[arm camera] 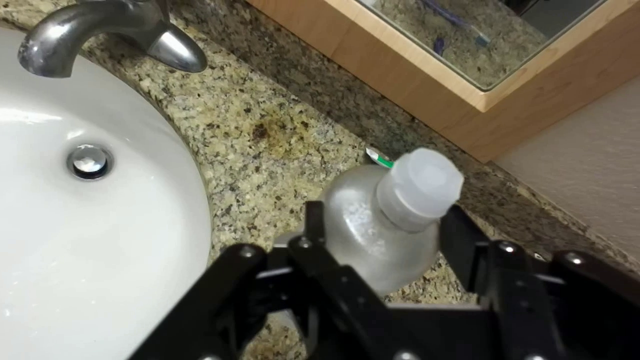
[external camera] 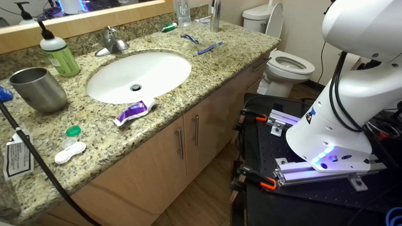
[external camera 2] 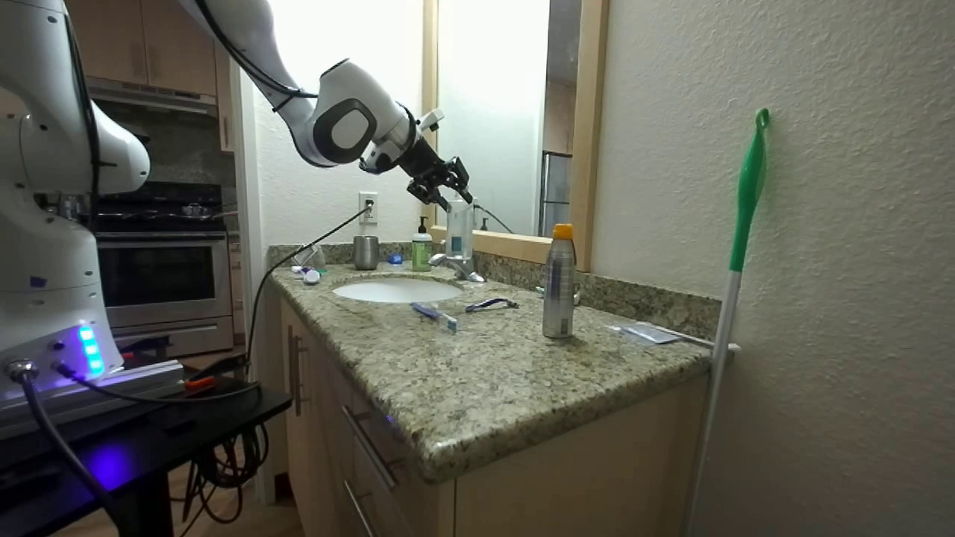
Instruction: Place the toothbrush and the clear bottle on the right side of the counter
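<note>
Clasped between the fingers (arm camera: 462, 245), the clear bottle (arm camera: 377, 235) hangs (more or less upright) above the counter (external camera 2: 477, 380).

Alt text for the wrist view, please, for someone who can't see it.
The claw grips a clear bottle with a pale cap, seen from above over a speckled granite counter. At left is a white sink with a metal faucet; at upper right, a wood-framed mirror.
</note>
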{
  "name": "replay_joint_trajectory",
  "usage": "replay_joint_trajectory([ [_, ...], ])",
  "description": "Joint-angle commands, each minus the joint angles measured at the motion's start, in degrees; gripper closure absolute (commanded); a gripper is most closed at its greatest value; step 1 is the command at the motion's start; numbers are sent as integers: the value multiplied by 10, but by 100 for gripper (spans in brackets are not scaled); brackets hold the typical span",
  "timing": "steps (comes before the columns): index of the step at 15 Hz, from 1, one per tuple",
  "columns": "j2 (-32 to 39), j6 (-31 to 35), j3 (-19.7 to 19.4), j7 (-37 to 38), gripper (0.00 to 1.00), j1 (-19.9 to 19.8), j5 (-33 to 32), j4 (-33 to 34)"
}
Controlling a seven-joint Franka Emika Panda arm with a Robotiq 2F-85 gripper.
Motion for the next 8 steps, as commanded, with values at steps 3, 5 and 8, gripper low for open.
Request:
replay_joint_trajectory([
  [3, -6, -11, -26, 0, 65, 21, 6, -1],
  [5, 7, -26, -50, -2, 65, 43, 7, -2],
  [8, 23, -20, -84, 0, 65, 70, 5, -4],
])
